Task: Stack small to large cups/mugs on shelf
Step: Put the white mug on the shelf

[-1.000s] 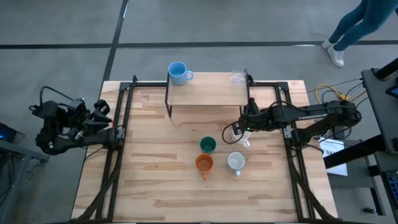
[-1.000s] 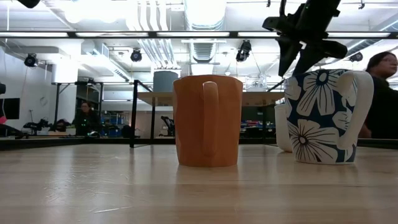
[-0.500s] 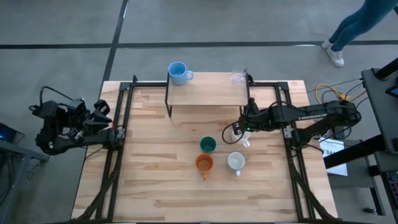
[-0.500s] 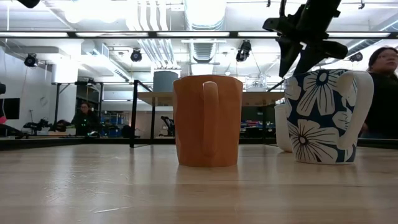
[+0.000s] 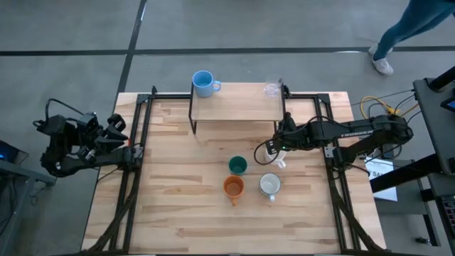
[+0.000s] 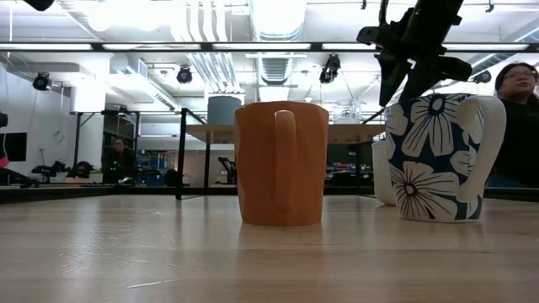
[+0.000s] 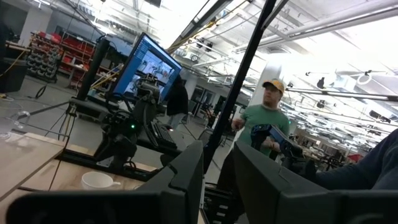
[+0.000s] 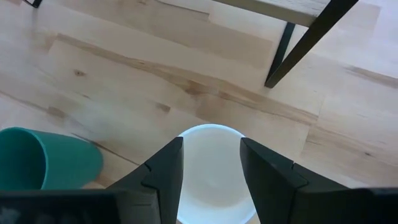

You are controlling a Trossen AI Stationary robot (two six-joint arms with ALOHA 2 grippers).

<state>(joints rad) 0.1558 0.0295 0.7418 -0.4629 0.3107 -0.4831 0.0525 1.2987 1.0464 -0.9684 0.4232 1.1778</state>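
The shelf [image 5: 238, 107] stands at the table's far middle, with a light blue mug [image 5: 205, 83] at its left end and a clear glass [image 5: 271, 88] at its right end. On the table stand a dark green cup [image 5: 237, 166], an orange mug [image 5: 234, 187], a flowered white mug [image 5: 269, 185] and a plain white mug [image 5: 270, 154]. My right gripper [image 5: 275, 147] is open just above the plain white mug [image 8: 211, 174], one finger over each side of its rim, and touches nothing. My left gripper [image 5: 122, 135] waits at the table's left edge, its fingers a little apart.
The shelf's black leg [image 8: 305, 43] stands just beyond the white mug, and the green cup [image 8: 43, 158] is close on the mug's left. In the low view the flowered mug [image 6: 438, 160] stands in front of the white mug [image 6: 383, 172]. People move in the room behind.
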